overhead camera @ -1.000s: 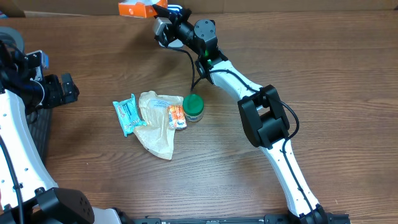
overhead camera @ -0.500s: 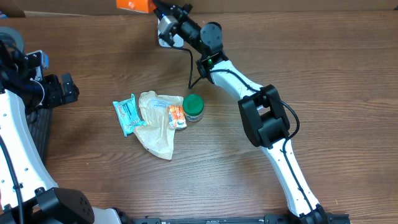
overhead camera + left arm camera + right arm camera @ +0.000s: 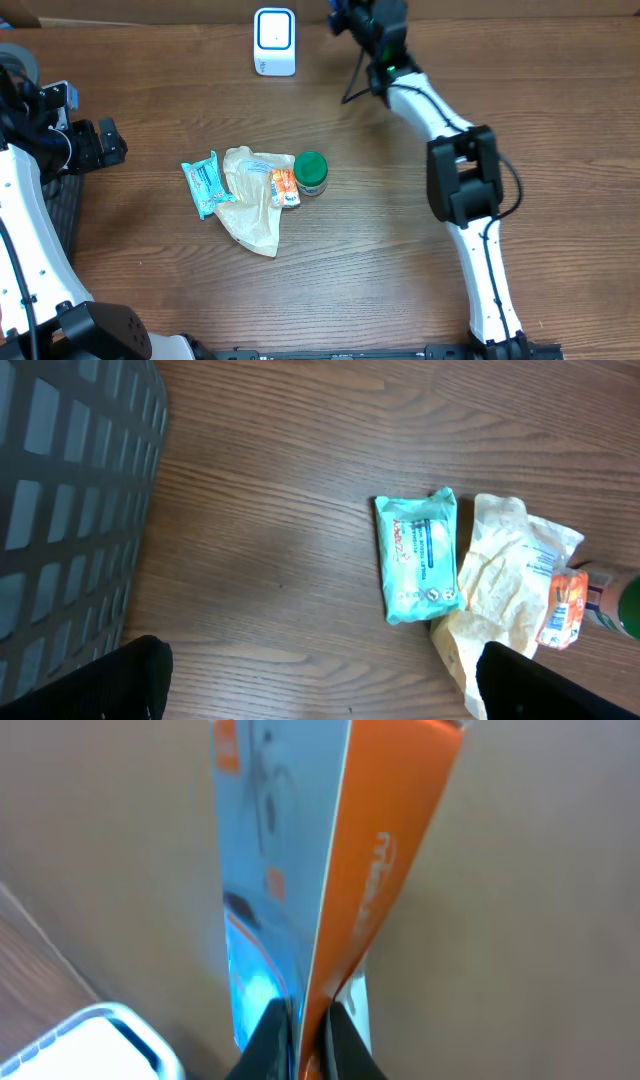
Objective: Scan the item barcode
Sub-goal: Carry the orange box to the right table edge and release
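An orange and blue box [image 3: 320, 850] stands upright, pinched by its lower edge in my right gripper [image 3: 305, 1040], which is shut on it. Seen from overhead, the right gripper [image 3: 347, 14] is at the table's far edge, to the right of the white scanner [image 3: 274, 41] with its blue face, and the box is cut off by the frame's top. A corner of the scanner [image 3: 90, 1045] shows at the lower left of the right wrist view. My left gripper [image 3: 320, 695] hangs open over bare wood at the left, holding nothing.
Mid-table lie a teal wipes pack [image 3: 205, 184], a crumpled beige bag [image 3: 250, 200], a small orange packet [image 3: 284, 187] and a green-lidded jar [image 3: 311, 172]. A grey slatted basket [image 3: 70, 490] stands at the left edge.
My right arm has swung to the right along the back edge with the box, uncovering the scanner. The left arm and the items on the table have stayed put.
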### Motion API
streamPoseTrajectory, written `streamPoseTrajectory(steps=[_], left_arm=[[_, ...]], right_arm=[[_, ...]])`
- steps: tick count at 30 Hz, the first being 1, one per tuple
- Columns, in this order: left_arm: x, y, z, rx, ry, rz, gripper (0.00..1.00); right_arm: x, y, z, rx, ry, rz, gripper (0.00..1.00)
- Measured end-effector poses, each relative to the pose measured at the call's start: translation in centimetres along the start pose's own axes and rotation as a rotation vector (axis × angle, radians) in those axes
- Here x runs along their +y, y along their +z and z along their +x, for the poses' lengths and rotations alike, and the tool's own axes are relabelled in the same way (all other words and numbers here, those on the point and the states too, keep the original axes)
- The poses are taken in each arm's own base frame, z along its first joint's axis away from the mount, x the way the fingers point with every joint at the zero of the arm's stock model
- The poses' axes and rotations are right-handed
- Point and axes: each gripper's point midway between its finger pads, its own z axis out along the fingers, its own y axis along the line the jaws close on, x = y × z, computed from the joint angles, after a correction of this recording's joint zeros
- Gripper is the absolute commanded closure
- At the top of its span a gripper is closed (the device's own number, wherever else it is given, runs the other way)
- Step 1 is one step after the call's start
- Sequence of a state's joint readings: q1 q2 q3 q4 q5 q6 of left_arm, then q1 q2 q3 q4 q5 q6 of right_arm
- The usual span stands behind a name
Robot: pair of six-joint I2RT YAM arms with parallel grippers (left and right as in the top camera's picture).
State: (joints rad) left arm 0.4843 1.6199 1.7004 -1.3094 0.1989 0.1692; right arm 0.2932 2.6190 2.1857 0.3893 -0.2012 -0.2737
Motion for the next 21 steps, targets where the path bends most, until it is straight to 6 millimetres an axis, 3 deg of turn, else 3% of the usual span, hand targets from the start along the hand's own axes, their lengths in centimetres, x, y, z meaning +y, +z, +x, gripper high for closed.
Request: streamPoseTrajectory(steps=[4,9,13,15,18,21], left_arm=[[0.0,0.0,0.0,-0.001,0.0,0.0,0.01],[0.0,0.0,0.0,-0.001,0.0,-0.001,0.0],[0.0,0.0,0.0,0.0,0.0,0.0,0.01],[0.0,0.0,0.0,-0.001,0.0,-0.001,0.01],[0.0,0.0,0.0,-0.001,0.0,-0.001,0.01],[0.0,0.0,0.0,-0.001,0.0,-0.001,0.0]], right_arm=[[-2.4,-1.6,2.4,0.231,0.055,0.076,0.96],[-2.4,-6.3,0.6,0.492,0.128,0.082,0.96],[-2.9,-12.5,-3.2,0.662,0.259,0.135,0.96],[-4.0,-17.1,-4.8,0.765,0.364,0.216,0.96],[-6.4,-23.5,-4.5,0.92,0.497,0.383,0.96],[-9.1,-28.9,-1.6,1.076,0.615,0.589,0.96]])
